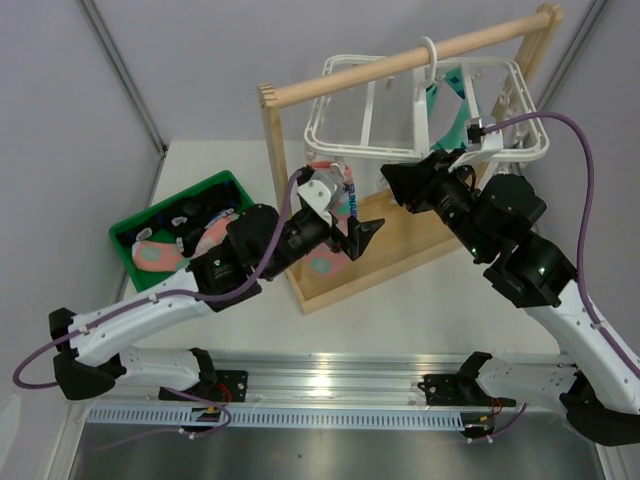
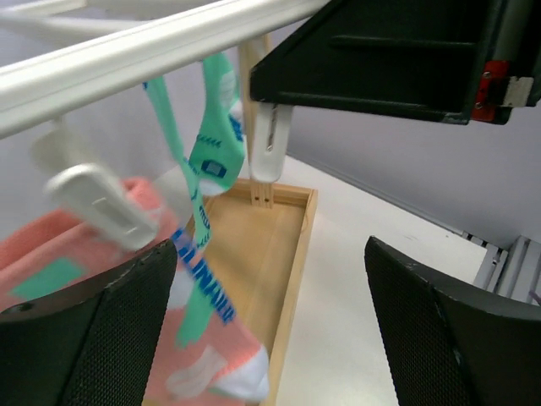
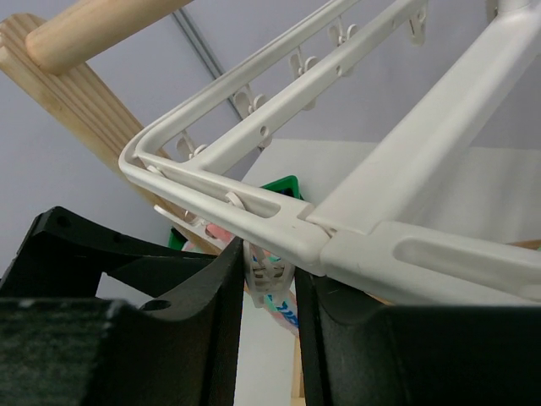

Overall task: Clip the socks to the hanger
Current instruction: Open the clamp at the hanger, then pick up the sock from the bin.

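Note:
The white hanger [image 1: 350,140] hangs from the wooden rod. A salmon-pink sock [image 1: 324,262] dangles from one of its clips [image 2: 100,203] at the near left corner. My left gripper [image 1: 352,226] is open right beside that sock, and its jaws are wide apart in the left wrist view [image 2: 270,249]. The pink sock [image 2: 211,355] lies against the left finger [image 2: 93,330], not gripped. My right gripper [image 1: 392,182] is shut on a white clip [image 3: 270,271] under the hanger's frame [image 3: 380,194]. That clip also shows in the left wrist view [image 2: 270,144]. More pink and black socks [image 1: 190,215] lie in the bin.
A green bin [image 1: 215,186] stands at the left. The wooden rack's rod [image 1: 400,60] carries the hanger, and its tray base [image 1: 400,262] lies below both grippers. Teal-green socks [image 1: 450,110] hang from the hanger's far side and also show in the left wrist view [image 2: 215,144].

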`<move>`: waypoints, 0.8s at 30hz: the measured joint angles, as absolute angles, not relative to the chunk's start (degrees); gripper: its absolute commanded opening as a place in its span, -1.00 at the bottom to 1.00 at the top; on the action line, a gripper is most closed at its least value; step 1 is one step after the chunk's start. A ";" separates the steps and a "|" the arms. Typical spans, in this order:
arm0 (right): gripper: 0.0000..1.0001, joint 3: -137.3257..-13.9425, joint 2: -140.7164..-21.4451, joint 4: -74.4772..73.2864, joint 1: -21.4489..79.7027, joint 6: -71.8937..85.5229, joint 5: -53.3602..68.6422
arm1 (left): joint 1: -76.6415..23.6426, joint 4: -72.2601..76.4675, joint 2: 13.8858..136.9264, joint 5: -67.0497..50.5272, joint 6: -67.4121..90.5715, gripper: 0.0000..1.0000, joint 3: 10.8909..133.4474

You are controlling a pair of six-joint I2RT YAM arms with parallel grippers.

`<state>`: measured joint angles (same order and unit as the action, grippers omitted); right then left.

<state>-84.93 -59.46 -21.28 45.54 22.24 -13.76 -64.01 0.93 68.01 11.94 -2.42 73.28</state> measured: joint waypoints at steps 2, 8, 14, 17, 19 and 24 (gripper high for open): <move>-1.00 -84.60 -59.46 -21.10 45.45 22.52 -14.09 | -64.01 -1.76 66.65 13.56 -0.47 0.91 73.52; -1.00 -83.15 -59.46 -21.04 44.51 24.58 -14.83 | -63.46 -10.46 61.43 18.39 6.42 0.99 73.60; -1.00 -80.95 -58.67 -20.51 43.48 27.05 -15.20 | -58.65 -18.22 53.56 21.96 14.59 0.99 70.46; -1.00 -80.23 -58.43 -20.88 42.57 27.64 -15.68 | -54.70 -22.46 50.26 22.52 18.61 0.99 67.24; -1.00 -79.81 -58.33 -20.88 42.13 27.94 -15.75 | -52.36 -24.88 49.15 22.55 20.71 0.99 65.56; -1.00 -79.55 -58.04 -20.93 41.76 28.29 -15.57 | -45.71 -30.57 48.38 22.72 24.40 0.99 61.45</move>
